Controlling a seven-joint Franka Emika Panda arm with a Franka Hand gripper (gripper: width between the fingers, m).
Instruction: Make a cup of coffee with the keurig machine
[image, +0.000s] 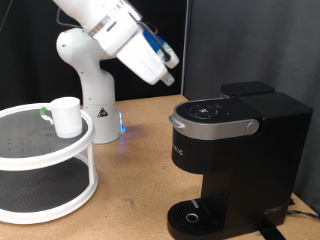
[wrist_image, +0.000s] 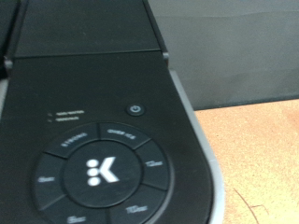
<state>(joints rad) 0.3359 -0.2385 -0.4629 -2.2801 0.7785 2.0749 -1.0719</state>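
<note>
Wooden table (image: 140, 170), keurig machine (image: 235, 160), white 2-tier rack (image: 45, 165), robot base (image: 95, 115)

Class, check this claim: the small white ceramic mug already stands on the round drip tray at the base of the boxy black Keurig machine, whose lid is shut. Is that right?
Not quite. The exterior view shows the small white ceramic mug on the top tier of the round white two-tier stand, apart from the boxy black Keurig machine. The round drip tray is bare. The lid is indeed shut.

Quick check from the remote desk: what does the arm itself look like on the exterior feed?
The arm is glossy white with rounded, bulbous segments and a cone-shaped base bearing a small dark triangular mark. Blue cabling or trim runs along the last link. The end effector is white; its fingers are not clearly visible.
</note>
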